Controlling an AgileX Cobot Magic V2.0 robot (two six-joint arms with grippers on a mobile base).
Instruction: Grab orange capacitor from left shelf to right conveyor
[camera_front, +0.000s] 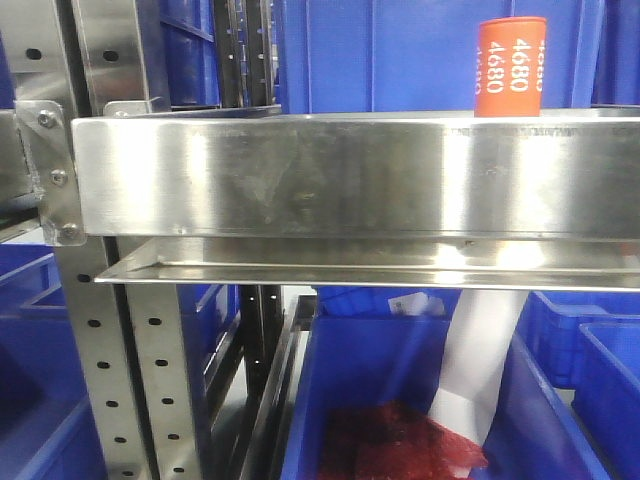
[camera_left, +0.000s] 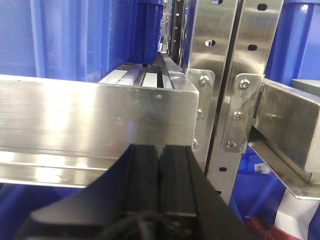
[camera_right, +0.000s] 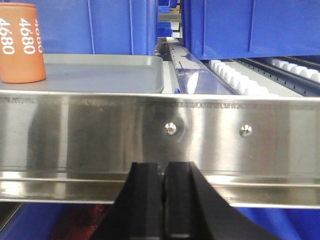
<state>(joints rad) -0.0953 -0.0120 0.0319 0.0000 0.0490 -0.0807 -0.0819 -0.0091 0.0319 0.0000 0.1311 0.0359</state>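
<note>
Orange capacitor (camera_right: 21, 42) stands on a grey tray (camera_right: 112, 75) behind the left shelf (camera_right: 100, 127) lip, up-left of the clenched, empty right gripper (camera_right: 163, 172), with the left gripper (camera_left: 160, 152) likewise clenched on nothing; this looks like the approach step, so the next move calls for rising over the lip and opening.

white "4680" on orange capacitor (camera_front: 510, 66)

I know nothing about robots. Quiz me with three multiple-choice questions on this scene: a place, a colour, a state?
1. Where does the orange cylinder stand? A on the grey tray behind the steel lip; B inside a gripper; C on the floor.
2. What colour is its number? A black; B white; C yellow.
3. The right gripper has its jaws: A wide open; B shut, empty; C shut on the cylinder.
Answers: 1 A, it stands on the tray; 2 B, white 4680; 3 B, the jaws meet, nothing between.
</note>
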